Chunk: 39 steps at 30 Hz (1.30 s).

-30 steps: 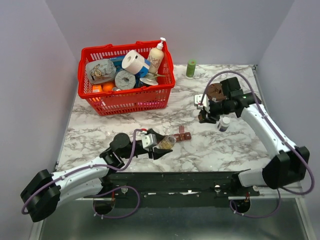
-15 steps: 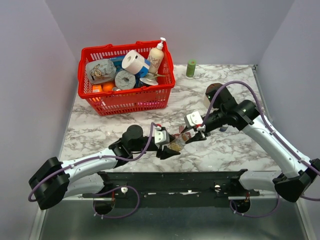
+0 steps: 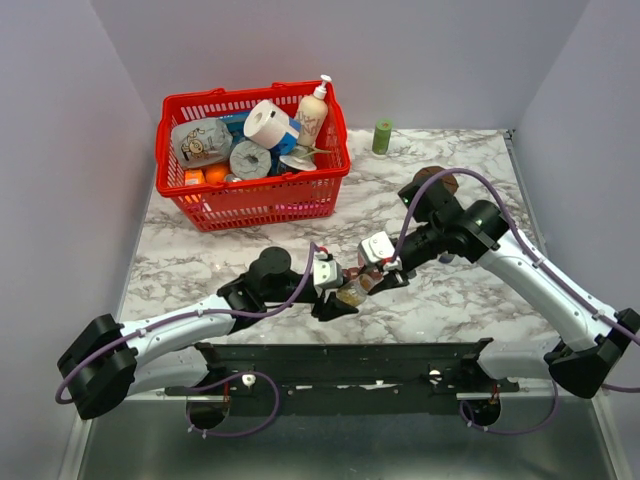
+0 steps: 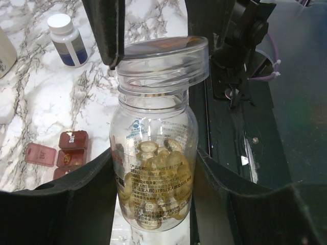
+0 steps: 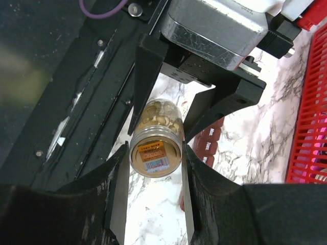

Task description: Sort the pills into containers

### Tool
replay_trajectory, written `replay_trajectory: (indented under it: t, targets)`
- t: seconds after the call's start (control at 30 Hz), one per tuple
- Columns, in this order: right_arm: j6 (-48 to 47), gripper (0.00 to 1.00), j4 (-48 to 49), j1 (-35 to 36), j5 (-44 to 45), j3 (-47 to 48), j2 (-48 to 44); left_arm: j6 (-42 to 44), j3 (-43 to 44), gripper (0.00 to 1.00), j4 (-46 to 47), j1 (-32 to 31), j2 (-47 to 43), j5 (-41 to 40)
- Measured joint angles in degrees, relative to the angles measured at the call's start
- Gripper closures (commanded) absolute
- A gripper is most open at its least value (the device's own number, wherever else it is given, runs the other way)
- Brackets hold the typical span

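Two-arm cap removal: left pincer (image 3: pixel 342 293) clamps clear bottle (image 4: pixel 153 132) body as anchor, pills (image 4: pixel 156 176) inside; right pincer (image 5: pixel 156 150) brackets cap (image 4: pixel 163 46), grip unconfirmed. Containers (image 4: pixel 69 153) wait on desk (image 3: pixel 450 290), just beside.

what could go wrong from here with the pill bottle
The left gripper holds the bottle tipped above the table, the right gripper around its cap. If the cap pops off abruptly, pills may spill, missing the containers. Twisting could also turn the bottle in that hold.
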Motion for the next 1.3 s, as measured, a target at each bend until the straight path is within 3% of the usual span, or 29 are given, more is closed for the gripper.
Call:
replay_trajectory:
  t: [0.4,1.3]
  targets:
    - [0.7,0.73,0.76,0.2,5.99,0.0,-0.42,-0.09,-0.04,1.0,-1.44,0.0,-2.1,0.0]
    - [4.72,0.71,6.16,1.36,3.87,-2.45,-1.38,-6.47,-0.15,1.0,0.0,1.68,-2.51,-0.04]
